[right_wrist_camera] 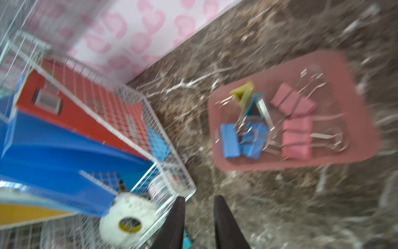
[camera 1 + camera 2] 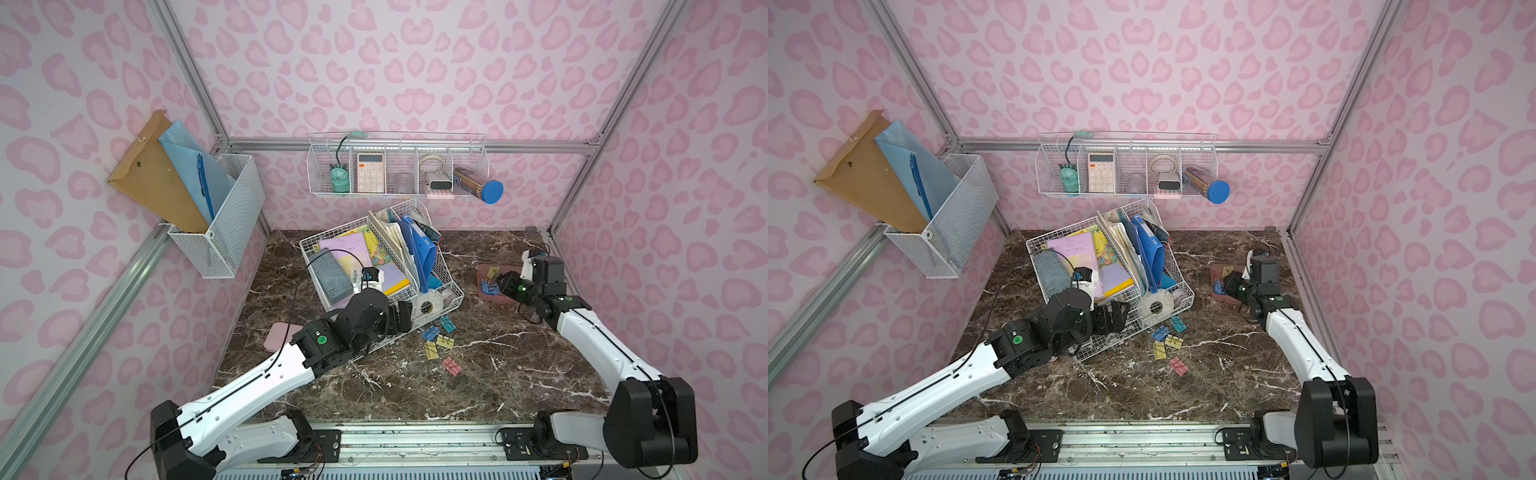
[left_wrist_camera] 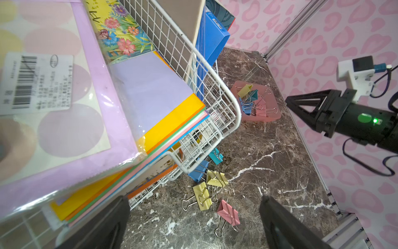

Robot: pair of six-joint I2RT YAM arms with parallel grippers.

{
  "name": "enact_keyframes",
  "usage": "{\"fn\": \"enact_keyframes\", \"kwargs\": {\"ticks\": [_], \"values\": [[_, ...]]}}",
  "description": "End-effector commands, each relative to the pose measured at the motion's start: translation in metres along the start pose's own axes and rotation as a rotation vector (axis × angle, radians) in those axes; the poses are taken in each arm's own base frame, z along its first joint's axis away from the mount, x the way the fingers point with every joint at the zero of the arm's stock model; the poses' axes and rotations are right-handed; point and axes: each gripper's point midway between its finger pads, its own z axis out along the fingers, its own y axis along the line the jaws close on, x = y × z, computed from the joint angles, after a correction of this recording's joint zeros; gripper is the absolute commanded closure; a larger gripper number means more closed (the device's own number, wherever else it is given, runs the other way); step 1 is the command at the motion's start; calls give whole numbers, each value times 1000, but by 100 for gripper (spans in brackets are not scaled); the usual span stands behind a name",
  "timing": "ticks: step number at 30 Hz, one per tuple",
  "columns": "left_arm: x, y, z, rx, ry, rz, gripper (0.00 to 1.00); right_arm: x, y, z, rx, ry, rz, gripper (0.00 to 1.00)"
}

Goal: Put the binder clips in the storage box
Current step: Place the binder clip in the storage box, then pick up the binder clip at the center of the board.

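The dark marble counter [image 2: 498,374] fills the lower middle of both top views; the white wire organiser [image 2: 446,270] sits at its centre, crammed with paper and folders. The left tool [image 2: 402,316] hangs at the organiser's lower edge with its jaws spread wide and nothing between them. The right tool [image 1: 199,199] is at the right of the frame beside the storage box [image 3: 269,118]; its jaws stand a little apart, with nothing seen between the tips.

The box lies at the middle right of the top views, near the wall; in it is a loose heap of binder clips [image 3: 252,101] in pink, blue, yellow and teal. Five more clips [image 2: 438,345] lie on the counter just below the organiser's lower right corner: teal and blue touching the wire, two yellows beside them, one pink [image 2: 451,366] a little apart.

They look light and stiff, with smooth painted metal that may slip; the wire handles swing and give a poor hold, so the folded body, pinched across its flat sides, seems the place to grip. The pink one, clear of its neighbours, looks easiest; those against the wire risk a snag.
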Motion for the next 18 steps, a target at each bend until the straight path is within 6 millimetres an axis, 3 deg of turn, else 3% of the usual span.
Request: {"fn": "enact_keyframes", "kwargs": {"ticks": [1, 6, 9, 14, 18], "values": [[-1, 5, -2, -19, -12, 3, 1, 50, 19, -1, 8, 55, 76, 72], [1, 5, -2, -16, -7, 3, 1, 123, 40, -1, 11, 217, -54, 72], [1, 4, 0, -15, -2, 8, 1, 168, 46, -5, 29, 375, 85, 75], [1, 2, 2, -4, -5, -5, 1, 188, 70, -19, 17, 313, 488, 71], [1, 0, 1, 2, 3, -8, 1, 190, 66, -23, 67, 266, 506, 71]]}}
